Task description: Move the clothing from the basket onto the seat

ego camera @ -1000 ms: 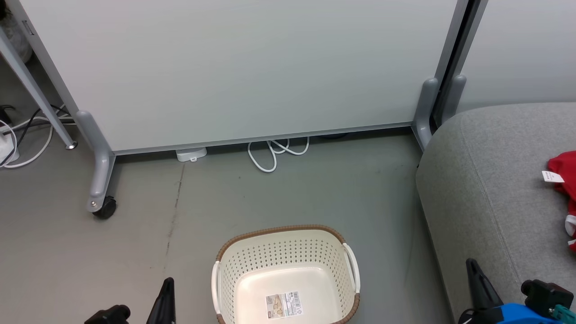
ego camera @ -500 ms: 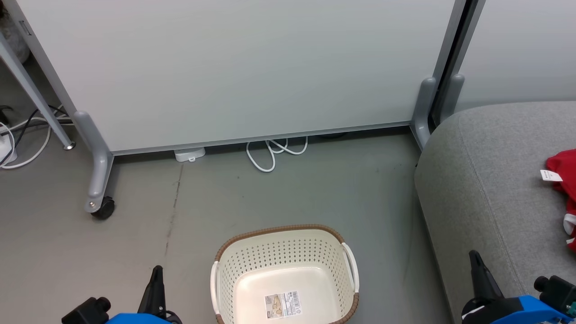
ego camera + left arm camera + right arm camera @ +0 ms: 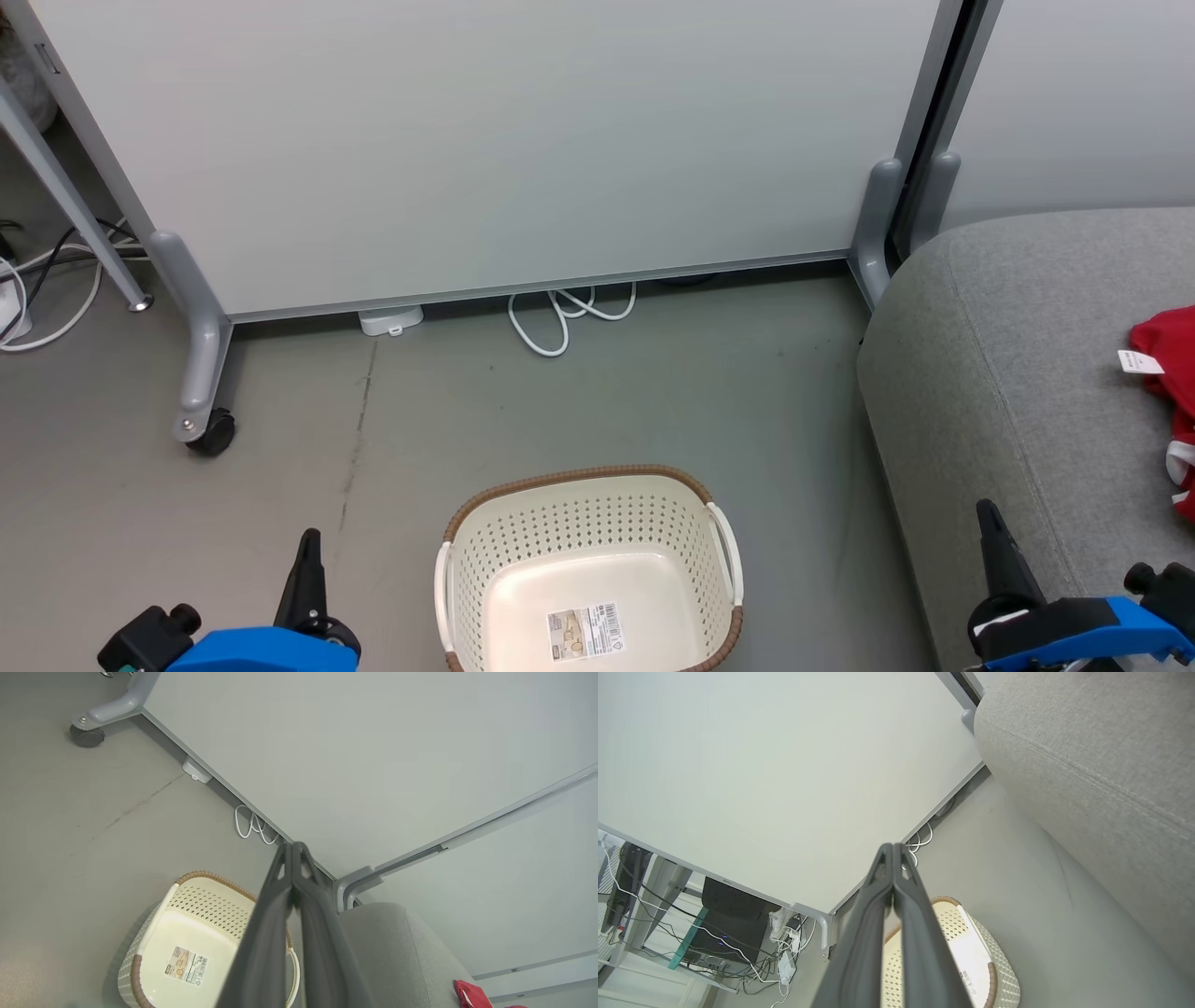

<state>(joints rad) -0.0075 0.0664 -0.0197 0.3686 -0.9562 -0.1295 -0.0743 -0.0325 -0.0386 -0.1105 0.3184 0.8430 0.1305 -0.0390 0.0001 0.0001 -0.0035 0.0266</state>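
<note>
The cream basket point(image 3: 719, 532) with a brown rim stands on the floor at the bottom centre, holding nothing but a barcode sticker; it also appears as the basket point(image 3: 140, 952) and the basket point(image 3: 1004, 989) in the wrist views. Red clothing point(image 3: 1172, 373) with a white tag lies on the grey seat point(image 3: 990, 373) at the right edge, and a red corner of clothing point(image 3: 472, 994) shows on the seat point(image 3: 397, 952). My left gripper point(image 3: 306, 546) is shut left of the basket, its fingers point(image 3: 292, 851) pressed together. My right gripper point(image 3: 988, 518) is shut over the seat's front, fingers point(image 3: 893, 851) together.
A pale partition panel point(image 3: 485, 140) on grey wheeled feet point(image 3: 201, 373) stands behind the basket. A white cable point(image 3: 560, 317) loops beneath it, and more cables point(image 3: 37, 289) lie at the far left. Grey floor point(image 3: 560, 401) separates panel and basket.
Both grippers have risen higher into the head view, with their blue wrists now showing. The view has shifted slightly. Basket and clothing have stayed put.
</note>
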